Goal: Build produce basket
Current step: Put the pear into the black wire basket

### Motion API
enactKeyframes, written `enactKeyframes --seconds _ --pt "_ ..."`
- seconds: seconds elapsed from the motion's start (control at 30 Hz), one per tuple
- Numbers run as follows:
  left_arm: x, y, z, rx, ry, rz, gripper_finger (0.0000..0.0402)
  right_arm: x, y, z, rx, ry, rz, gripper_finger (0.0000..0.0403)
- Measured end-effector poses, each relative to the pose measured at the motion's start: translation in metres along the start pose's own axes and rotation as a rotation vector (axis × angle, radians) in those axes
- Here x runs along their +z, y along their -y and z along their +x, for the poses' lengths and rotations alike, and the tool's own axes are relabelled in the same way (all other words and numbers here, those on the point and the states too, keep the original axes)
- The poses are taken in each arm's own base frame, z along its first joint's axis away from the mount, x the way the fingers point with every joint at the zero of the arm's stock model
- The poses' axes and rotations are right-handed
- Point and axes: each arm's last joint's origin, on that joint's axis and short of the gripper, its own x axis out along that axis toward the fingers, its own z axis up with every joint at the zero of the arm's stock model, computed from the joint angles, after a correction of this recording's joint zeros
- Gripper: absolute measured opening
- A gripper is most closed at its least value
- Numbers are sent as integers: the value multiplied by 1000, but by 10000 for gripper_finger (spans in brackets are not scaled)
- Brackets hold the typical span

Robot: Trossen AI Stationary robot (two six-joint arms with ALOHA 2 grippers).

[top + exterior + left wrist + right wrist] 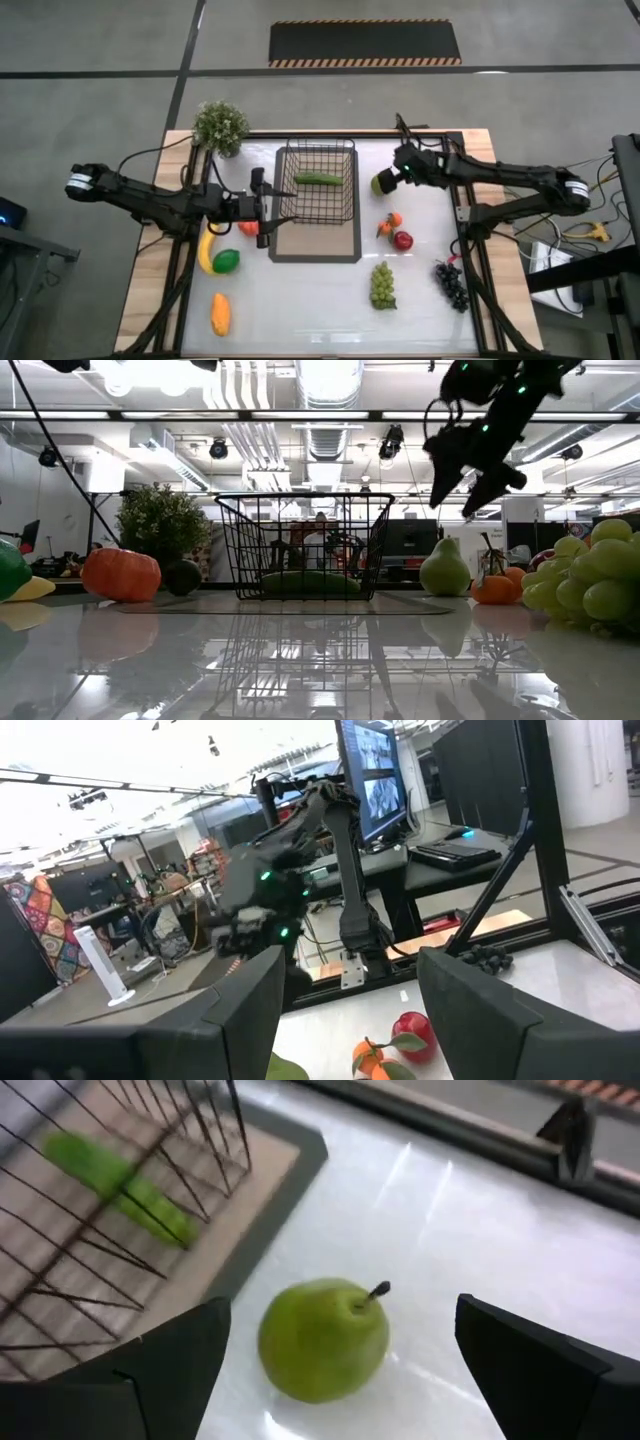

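Above white table, right claw (340,1380) (wide open) over pear (323,1338).

White table (310,300) bears mat (315,245), produce (383,284), plant (220,127).

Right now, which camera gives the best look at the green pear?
The right wrist view: the pear sits mid-frame, stem up, between open fingers. The high view shows it small beside the basket; the low view shows it side-on; the left wrist view barely shows it.
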Motion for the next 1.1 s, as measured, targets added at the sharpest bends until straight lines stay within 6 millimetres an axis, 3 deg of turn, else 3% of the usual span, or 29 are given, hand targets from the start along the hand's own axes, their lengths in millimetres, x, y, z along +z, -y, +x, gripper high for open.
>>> enactKeyframes --seconds 0.27,0.7,1.1 --pt "0 0 0 0 -1 0 212 10 7 32 -22 -113 -21 368" --pt "0 0 0 -1 -2 0 212 4 5 52 -45 -169 -31 363" --pt "0 0 0 -1 -3 0 212 2 4 58 -53 -183 -34 220"
